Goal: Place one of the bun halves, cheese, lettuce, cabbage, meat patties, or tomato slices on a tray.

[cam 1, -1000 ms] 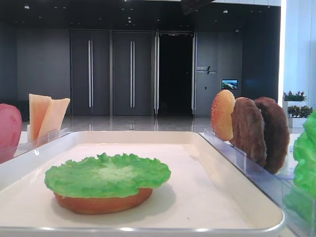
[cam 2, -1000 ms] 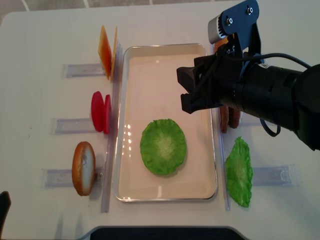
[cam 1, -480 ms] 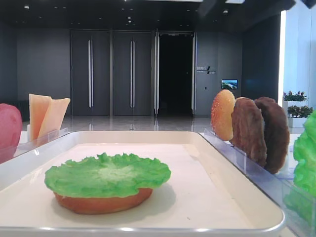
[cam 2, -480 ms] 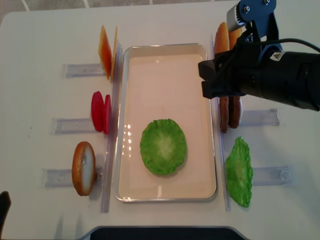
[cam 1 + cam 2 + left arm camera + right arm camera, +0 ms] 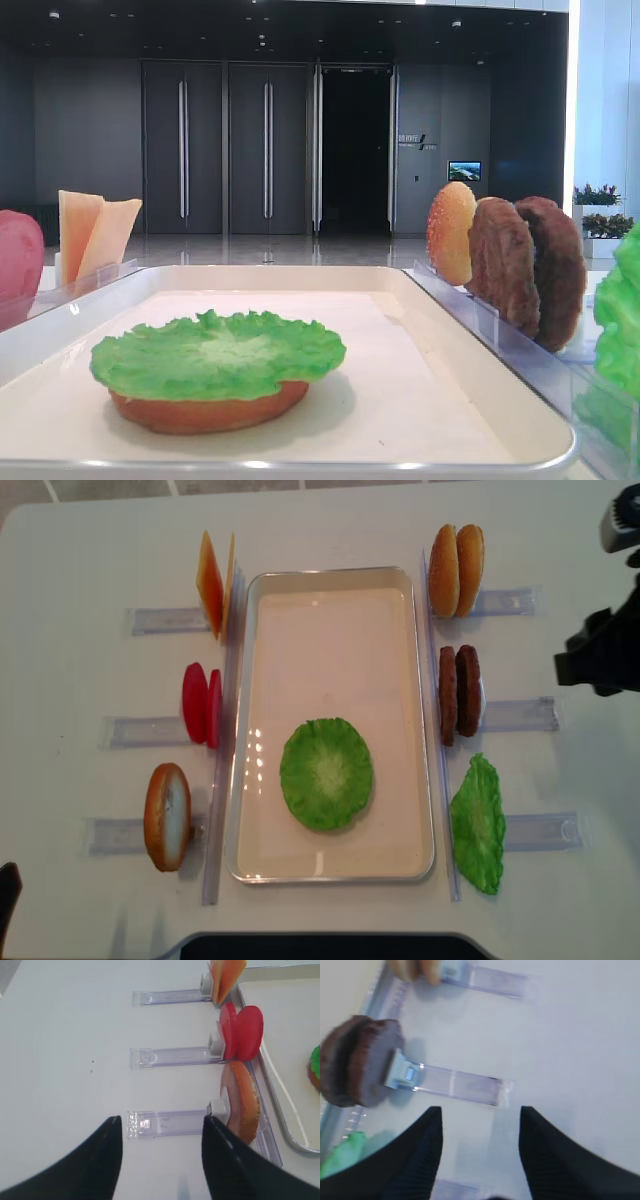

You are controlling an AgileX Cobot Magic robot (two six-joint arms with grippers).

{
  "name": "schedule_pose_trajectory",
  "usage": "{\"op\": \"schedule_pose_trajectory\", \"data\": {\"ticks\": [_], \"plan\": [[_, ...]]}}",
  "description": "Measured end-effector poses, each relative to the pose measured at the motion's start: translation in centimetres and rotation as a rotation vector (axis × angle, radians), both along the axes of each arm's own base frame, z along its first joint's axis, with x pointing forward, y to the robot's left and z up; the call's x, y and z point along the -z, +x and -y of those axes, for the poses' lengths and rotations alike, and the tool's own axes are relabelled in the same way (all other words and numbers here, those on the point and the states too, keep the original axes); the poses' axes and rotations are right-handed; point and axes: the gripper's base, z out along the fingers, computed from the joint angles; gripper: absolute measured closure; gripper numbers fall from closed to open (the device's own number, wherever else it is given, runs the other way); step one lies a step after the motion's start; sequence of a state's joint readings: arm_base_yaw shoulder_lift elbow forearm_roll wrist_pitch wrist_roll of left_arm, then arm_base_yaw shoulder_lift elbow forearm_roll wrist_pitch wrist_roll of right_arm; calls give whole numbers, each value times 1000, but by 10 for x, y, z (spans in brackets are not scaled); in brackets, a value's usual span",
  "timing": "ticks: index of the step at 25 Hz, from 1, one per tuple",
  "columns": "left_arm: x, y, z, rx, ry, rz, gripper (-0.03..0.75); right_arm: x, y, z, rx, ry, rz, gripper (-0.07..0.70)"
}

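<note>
The cream tray (image 5: pixel 330 573) lies mid-table. In it a lettuce leaf (image 5: pixel 326 773) covers a bun half (image 5: pixel 205 411). Right of the tray stand two bun halves (image 5: pixel 455 570), two meat patties (image 5: pixel 458 693) and another lettuce leaf (image 5: pixel 478 823). On the left are cheese (image 5: pixel 213 583), tomato slices (image 5: pixel 202 704) and a bun half (image 5: pixel 167 816). Cabbage is out of view. My right gripper (image 5: pixel 572 665) hangs open and empty at the right edge, over bare table right of the patties (image 5: pixel 357 1065). My left gripper (image 5: pixel 161 1122) is open and empty beside the left bun half (image 5: pixel 241 1101).
Clear plastic holders (image 5: pixel 520 716) stick out from both long sides of the tray, one behind each food stack. One holder (image 5: pixel 455 1085) lies just ahead of the right fingers, another (image 5: pixel 167 1124) between the left fingers. A dark edge (image 5: pixel 320 946) borders the table front.
The right arm has pulled back from over the tray's right rim to the far right edge, with its jaws still open. The food has not moved.
</note>
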State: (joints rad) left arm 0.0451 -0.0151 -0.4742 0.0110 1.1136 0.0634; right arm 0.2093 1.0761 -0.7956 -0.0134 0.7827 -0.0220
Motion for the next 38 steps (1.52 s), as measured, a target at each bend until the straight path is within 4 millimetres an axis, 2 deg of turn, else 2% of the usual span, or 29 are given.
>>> {"op": "schedule_pose_trajectory", "data": {"ticks": [4,7,10,22,28,35,38], "plan": [[0,0,0,0,0,0,324,-16,-21,30,126,-65,47,266],[0,0,0,0,0,0,325,-23,-40,40,181,-65,106,266],[0,0,0,0,-1,0,325,-28,-67,45,204,-60,185,266],[0,0,0,0,-1,0,325,-6,-158,47,232,-15,266,266],[0,0,0,0,-1,0,325,14,-185,45,230,30,311,266],[0,0,0,0,-1,0,325,16,-204,46,231,50,426,266],[0,0,0,0,-1,0,325,17,-206,46,231,51,436,266]]}}
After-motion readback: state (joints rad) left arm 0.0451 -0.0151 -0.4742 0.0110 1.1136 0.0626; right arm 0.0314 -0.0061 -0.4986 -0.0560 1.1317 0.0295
